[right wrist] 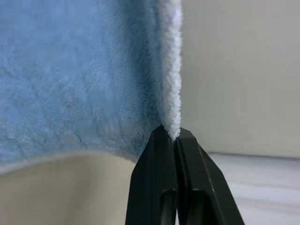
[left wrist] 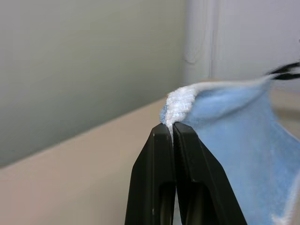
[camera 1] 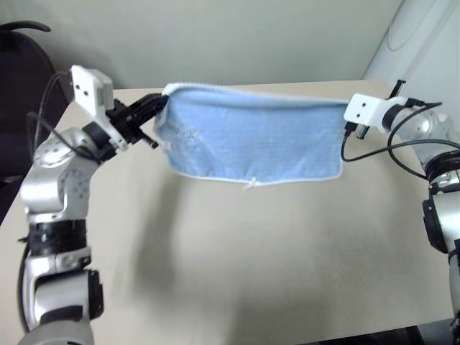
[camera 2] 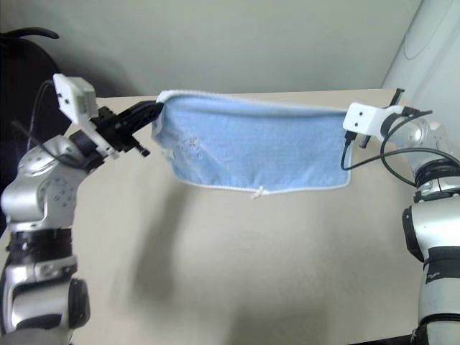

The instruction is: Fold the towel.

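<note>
The left pincer (left wrist: pixel 173 129) and right pincer (right wrist: pixel 174 132), each clamped on a top corner, stretch the light blue terry towel (camera 1: pixel 251 136) above the beige worktop (camera 1: pixel 237 266), likely for a clean fold.

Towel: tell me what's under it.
Under the towel, held up by the left gripper and right gripper, lies bare table with its shadow; the strip behind stays hidden.

Before me a beige table (camera 1: pixel 237 273) fills the lower and middle frame, its surface matte and evenly lit. Behind its far edge a plain pale grey-green wall (camera 1: pixel 215 36) spans the top. At the upper right stands a white panel (camera 1: pixel 424 36) with a faint curved line. At the upper left I see a dark chair (camera 1: pixel 21 65).
</note>
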Controlling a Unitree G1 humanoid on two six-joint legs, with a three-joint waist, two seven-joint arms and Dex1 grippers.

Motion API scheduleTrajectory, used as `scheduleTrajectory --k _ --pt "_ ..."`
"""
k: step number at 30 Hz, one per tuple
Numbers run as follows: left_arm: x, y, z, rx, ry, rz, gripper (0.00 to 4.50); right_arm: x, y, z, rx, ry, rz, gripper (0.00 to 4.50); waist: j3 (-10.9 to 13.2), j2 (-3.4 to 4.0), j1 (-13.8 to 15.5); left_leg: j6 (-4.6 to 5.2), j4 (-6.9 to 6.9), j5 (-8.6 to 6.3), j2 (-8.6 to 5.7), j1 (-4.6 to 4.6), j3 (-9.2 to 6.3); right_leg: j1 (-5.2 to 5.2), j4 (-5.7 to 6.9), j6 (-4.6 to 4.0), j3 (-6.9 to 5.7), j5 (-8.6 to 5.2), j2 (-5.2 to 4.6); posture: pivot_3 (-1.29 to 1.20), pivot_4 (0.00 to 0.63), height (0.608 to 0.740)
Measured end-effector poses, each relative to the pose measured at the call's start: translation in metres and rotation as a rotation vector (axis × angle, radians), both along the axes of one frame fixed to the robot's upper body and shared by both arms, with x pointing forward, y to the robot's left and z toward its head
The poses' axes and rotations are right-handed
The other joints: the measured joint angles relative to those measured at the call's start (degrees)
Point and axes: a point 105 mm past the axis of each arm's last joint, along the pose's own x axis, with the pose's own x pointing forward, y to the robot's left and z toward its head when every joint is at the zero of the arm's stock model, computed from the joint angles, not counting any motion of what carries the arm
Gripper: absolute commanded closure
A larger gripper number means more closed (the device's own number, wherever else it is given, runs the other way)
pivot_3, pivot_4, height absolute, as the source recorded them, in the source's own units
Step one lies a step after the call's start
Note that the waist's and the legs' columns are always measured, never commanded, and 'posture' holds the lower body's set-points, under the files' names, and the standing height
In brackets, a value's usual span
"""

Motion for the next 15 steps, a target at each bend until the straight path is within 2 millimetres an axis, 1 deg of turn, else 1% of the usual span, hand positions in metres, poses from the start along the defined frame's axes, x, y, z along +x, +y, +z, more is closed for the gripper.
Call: scheduleTrajectory --k 1,3,5,6,7,9,10,11,13,14,15 --pt "0.01 -0.001 0.007 -0.008 -0.013 0.018 4.48 0.0 -0.001 0.013 0.009 -0.028 -0.01 4.5 0.01 0.01 -0.05 0.01 -0.03 0.01 0.0 -0.12 0.0 -0.09 0.01 0.0 0.0 0.0 0.0 0.0 0.15 0.74" --pt "0.014 -0.003 0.025 -0.016 -0.063 0.017 4.48 -0.003 -0.002 0.036 0.033 -0.085 -0.012 4.5 0.01 0.01 -0.33 -0.01 -0.23 0.14 0.0 -0.27 0.03 -0.18 -0.03 0.02 0.0 0.01 0.0 0.0 0.15 0.74" --pt "0.009 -0.008 0.036 0.002 -0.108 -0.019 4.48 -0.009 -0.008 0.054 0.064 -0.122 -0.01 4.5 0.01 0.02 -0.34 -0.03 -0.43 0.15 0.0 -0.32 0.09 -0.17 -0.33 0.02 -0.01 0.01 0.0 0.0 0.15 0.74" --pt "0.005 -0.01 0.037 0.021 -0.122 -0.039 4.48 -0.012 -0.012 0.06 0.078 -0.127 -0.005 4.5 0.0 0.01 -0.34 -0.05 -0.44 0.17 0.02 -0.38 0.1 -0.17 -0.47 0.02 -0.01 0.01 0.04 0.0 0.15 0.74" --pt "-0.002 -0.01 0.034 0.048 -0.132 -0.057 4.48 -0.015 -0.014 0.063 0.095 -0.12 0.011 4.5 0.0 0.02 -0.38 -0.06 -0.43 0.18 0.04 -0.44 0.1 -0.17 -0.61 0.02 -0.01 0.0 0.08 0.0 0.15 0.74" --pt "-0.016 -0.013 0.021 0.094 -0.12 -0.103 4.48 -0.021 -0.018 0.059 0.117 -0.079 0.043 4.5 -0.02 0.04 -0.56 -0.04 -0.38 0.19 0.08 -0.62 0.17 -0.18 -0.84 0.05 0.01 -0.01 0.16 0.0 0.15 0.74" --pt "-0.026 -0.012 0.007 0.115 -0.086 -0.129 4.48 -0.024 -0.019 0.054 0.13 -0.045 0.073 4.5 -0.02 0.04 -0.68 0.0 -0.39 0.14 0.11 -0.67 0.19 -0.21 -0.94 0.06 0.03 -0.02 0.21 0.0 0.15 0.74" --pt "-0.032 -0.012 -0.002 0.121 -0.061 -0.15 4.48 -0.027 -0.021 0.049 0.138 -0.021 0.087 4.5 -0.02 0.04 -0.64 0.03 -0.37 0.11 0.11 -0.72 0.19 -0.22 -0.94 0.12 0.03 -0.05 0.23 0.0 0.15 0.74" --pt "-0.052 -0.01 -0.03 0.146 0.034 -0.186 4.48 -0.034 -0.023 0.028 0.16 0.086 0.146 4.5 -0.02 0.03 -0.56 0.02 -0.36 0.02 0.15 -0.88 0.15 -0.37 -0.95 0.15 0.05 -0.08 0.31 0.0 0.15 0.74" --pt "-0.06 -0.011 -0.038 0.154 0.065 -0.206 4.48 -0.037 -0.024 0.017 0.165 0.139 0.164 4.5 -0.02 0.03 -0.43 0.01 -0.32 0.02 0.15 -0.92 0.14 -0.42 -0.94 0.15 0.05 -0.08 0.32 0.0 0.15 0.74" --pt "-0.074 -0.011 -0.048 0.182 0.096 -0.223 4.48 -0.042 -0.021 0.003 0.17 0.211 0.212 4.5 -0.04 -0.01 -0.35 0.01 -0.31 0.02 0.17 -1.01 0.15 -0.49 -0.96 0.16 0.08 -0.08 0.34 0.0 0.15 0.74"
